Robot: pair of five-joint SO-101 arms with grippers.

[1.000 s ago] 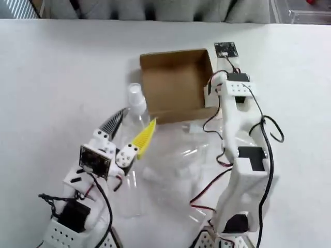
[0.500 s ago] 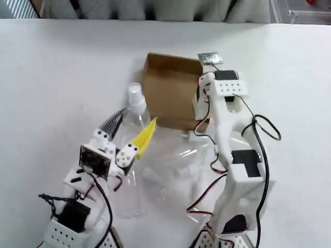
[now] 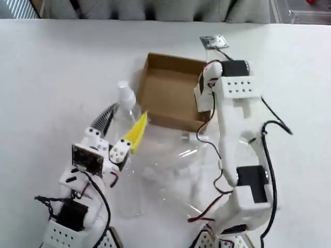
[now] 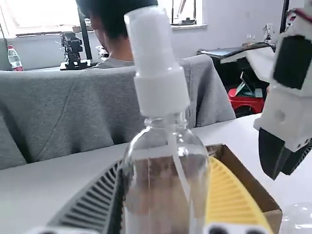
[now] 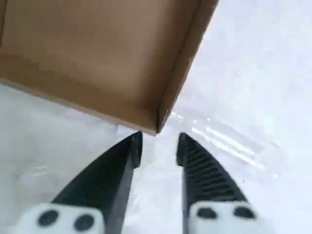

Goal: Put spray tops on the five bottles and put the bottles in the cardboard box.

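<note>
Left tool (image 3: 126, 112) clamped on 1 clear bottle (image 4: 165, 180). The bottle is upright with a white spray top (image 4: 156, 63) fitted, and sits just beside the cardboard box (image 3: 170, 98), at the wall nearest the left arm, on the white worktop (image 3: 62, 62). Right tool (image 5: 159, 141) hangs at the box's near corner, its 2 black fingers (image 5: 117, 170) slightly parted with nothing between them.

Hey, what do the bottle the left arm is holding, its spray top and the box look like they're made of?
The bottle looks like clear, glossy plastic, though it could be glass; you can see straight through it, and it shows bright glints. The spray top looks like opaque white plastic, smooth and slightly shiny. The cardboard box is plain brown cardboard, matte, with thin folded walls.
</note>
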